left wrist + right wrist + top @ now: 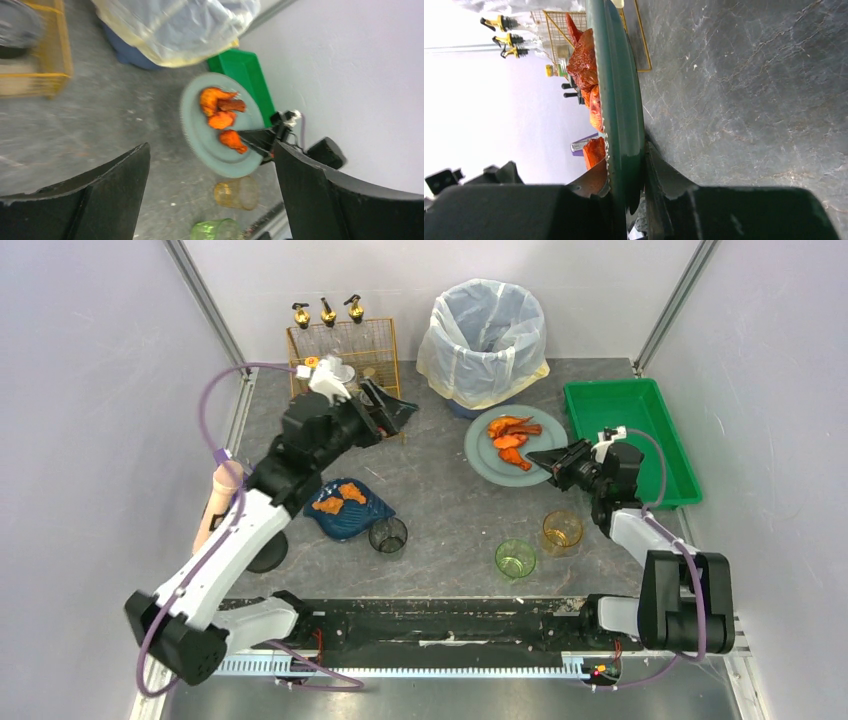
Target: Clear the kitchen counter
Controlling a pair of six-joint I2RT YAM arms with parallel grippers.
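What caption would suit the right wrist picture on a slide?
Right tool grips a plate of orange food by its rim, kitchen counter behind.

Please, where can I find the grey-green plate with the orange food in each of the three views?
Top external: plate right of centre.
Left wrist: plate in the centre, seen from above.
Right wrist: plate edge-on, down the centre.
Shared landmark: yellow wire rack.
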